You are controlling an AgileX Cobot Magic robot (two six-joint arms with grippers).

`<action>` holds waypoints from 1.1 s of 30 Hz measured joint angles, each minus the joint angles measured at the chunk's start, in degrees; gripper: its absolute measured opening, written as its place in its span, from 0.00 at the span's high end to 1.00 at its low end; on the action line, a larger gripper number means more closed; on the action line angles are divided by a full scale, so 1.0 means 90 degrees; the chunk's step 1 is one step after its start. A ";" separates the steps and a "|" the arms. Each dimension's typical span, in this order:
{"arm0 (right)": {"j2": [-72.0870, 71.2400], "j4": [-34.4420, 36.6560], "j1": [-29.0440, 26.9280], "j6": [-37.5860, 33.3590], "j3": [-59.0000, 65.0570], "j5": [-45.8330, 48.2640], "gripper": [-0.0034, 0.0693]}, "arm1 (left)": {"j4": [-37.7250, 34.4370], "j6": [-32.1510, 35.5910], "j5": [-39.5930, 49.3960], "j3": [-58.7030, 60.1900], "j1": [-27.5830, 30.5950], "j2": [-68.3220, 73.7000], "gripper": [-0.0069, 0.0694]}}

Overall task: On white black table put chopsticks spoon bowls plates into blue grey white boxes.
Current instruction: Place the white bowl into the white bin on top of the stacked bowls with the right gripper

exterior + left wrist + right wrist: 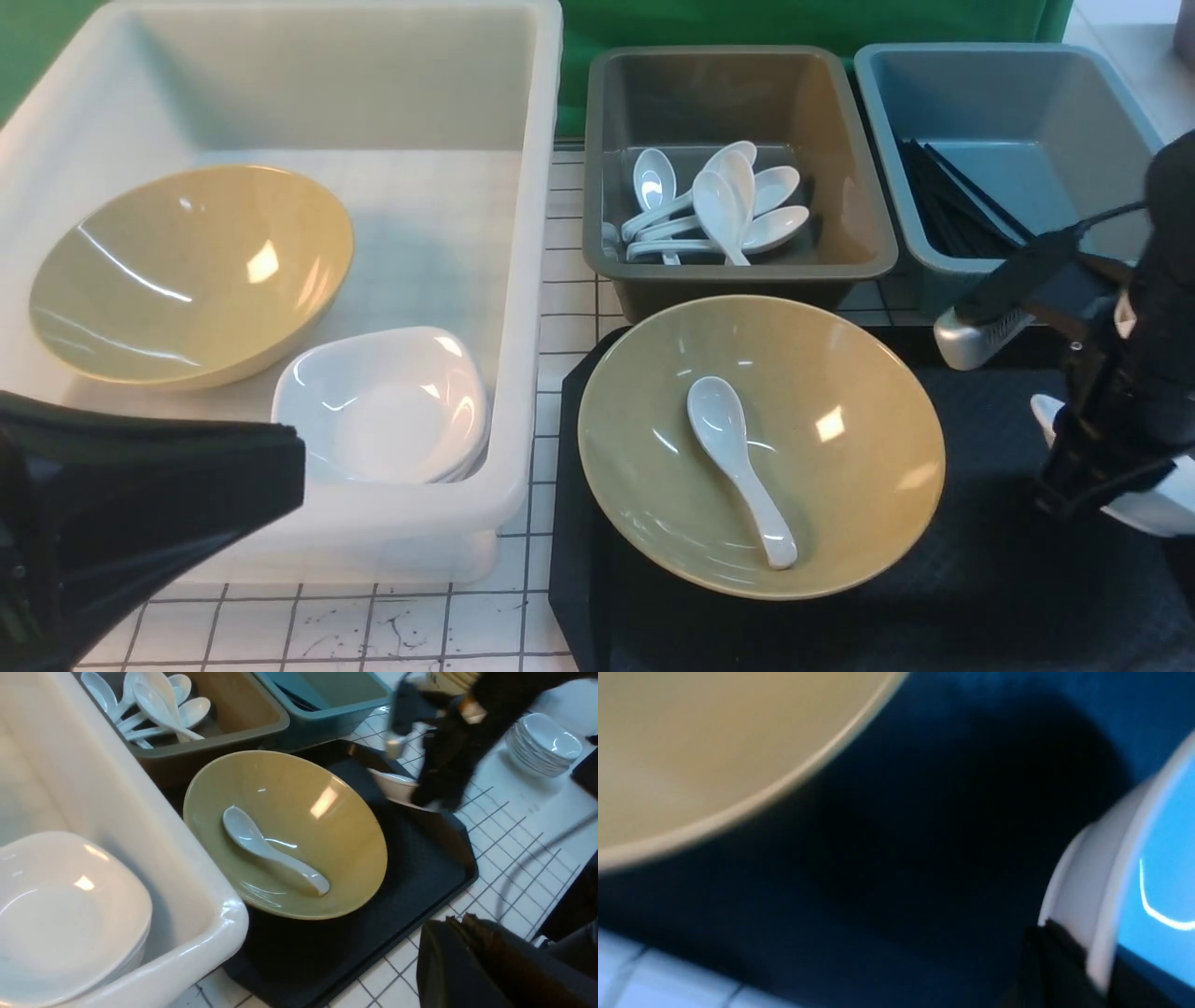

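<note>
R wrist cam only: R end effector (pixel 1069 961) pinched on plate (pixel 1087 872) rim; L end effector (pixel 460 926) closed.

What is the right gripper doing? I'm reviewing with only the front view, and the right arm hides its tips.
Observer: In the right wrist view, the right gripper is closed on the rim of a small white plate beside the yellow bowl.
Operator: And past the tray's far side from the white tub, any more dishes?
Observer: Yes, the left wrist view shows a stack of small white dishes on the table, beyond the black tray.
Operator: Anything else out there?
Observer: Some yellow dishes, stacked, partly hidden behind the right arm.
</note>
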 joint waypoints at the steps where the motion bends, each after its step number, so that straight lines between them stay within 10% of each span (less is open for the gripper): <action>1: -0.0416 0.0161 0.0575 0.0072 -0.0222 0.0189 0.88 | 0.0283 -0.0216 0.0000 0.0000 0.0000 0.0000 0.91; 6: -0.0780 0.0337 0.2039 -0.0266 -0.1516 0.0175 0.88 | 0.1410 -0.1284 0.0062 -0.0019 0.0000 -0.0014 0.91; 14: 0.0746 0.0661 0.3887 -0.3086 -0.4021 -0.0875 0.88 | 0.2815 -0.3068 0.0768 -0.0281 0.0000 -0.0612 0.91; 33: 0.3771 0.0706 0.3990 -0.4050 -0.5698 -0.1267 0.86 | 0.2823 -0.3277 0.1545 -0.0285 0.0000 -0.1235 0.91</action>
